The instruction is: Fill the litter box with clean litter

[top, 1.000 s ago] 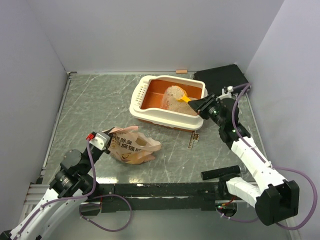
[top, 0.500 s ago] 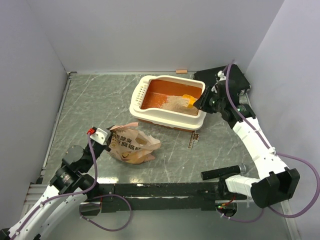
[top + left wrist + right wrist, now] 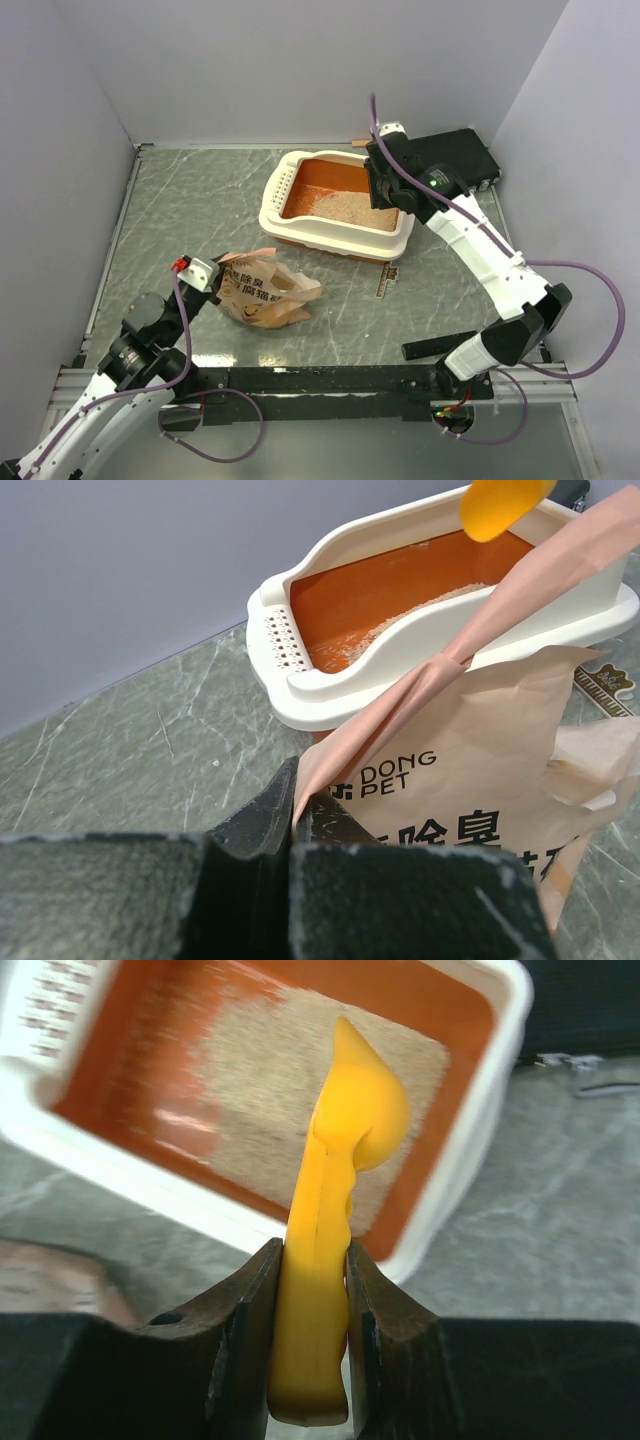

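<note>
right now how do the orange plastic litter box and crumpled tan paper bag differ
The orange, cream-rimmed litter box is rigid and rectangular; the tan paper bag lies crumpled. Litter shows in the box; the bag's contents are hidden. The left gripper pinches the bag, not the box. Both rest on the table.

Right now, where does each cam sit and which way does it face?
Top external: above and behind, looking down; left arm, right arm show.
Left wrist: low, facing litter box; left claw shut on paper bag.
Right wrist: over the box, looking down at litter; right claw grips scoop.
Shared: all see the box.
</note>
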Robot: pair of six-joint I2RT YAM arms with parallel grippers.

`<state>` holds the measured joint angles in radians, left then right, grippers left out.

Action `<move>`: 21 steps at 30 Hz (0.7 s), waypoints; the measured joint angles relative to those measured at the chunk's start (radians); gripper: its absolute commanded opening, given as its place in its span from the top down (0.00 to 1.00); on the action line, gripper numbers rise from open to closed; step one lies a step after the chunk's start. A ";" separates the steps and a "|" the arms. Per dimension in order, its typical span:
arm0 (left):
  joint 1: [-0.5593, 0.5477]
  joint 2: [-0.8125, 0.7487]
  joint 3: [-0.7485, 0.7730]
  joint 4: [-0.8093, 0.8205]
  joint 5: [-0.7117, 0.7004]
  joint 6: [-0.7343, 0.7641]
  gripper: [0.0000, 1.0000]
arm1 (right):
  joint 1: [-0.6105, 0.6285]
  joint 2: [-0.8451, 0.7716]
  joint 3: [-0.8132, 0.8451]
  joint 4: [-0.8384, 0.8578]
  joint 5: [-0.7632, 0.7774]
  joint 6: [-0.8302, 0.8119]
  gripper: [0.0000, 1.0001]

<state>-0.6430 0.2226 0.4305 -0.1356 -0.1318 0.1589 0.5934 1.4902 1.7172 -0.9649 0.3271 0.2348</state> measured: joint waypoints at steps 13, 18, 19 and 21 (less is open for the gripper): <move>0.000 -0.007 0.000 -0.005 0.011 -0.006 0.99 | 0.052 -0.356 -0.248 0.087 -0.103 0.005 1.00; 0.001 -0.005 0.000 -0.005 0.011 -0.007 0.99 | 0.052 -0.519 -0.316 0.121 -0.332 0.061 1.00; 0.001 -0.005 0.000 -0.005 0.011 -0.007 0.99 | 0.052 -0.550 -0.339 0.124 -0.394 0.079 1.00; 0.001 -0.005 0.000 -0.005 0.011 -0.007 0.99 | 0.052 -0.587 -0.385 0.142 -0.481 0.106 1.00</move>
<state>-0.6418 0.2176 0.4305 -0.1406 -0.1207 0.1520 0.6456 0.9035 1.3319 -0.8230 -0.1539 0.3405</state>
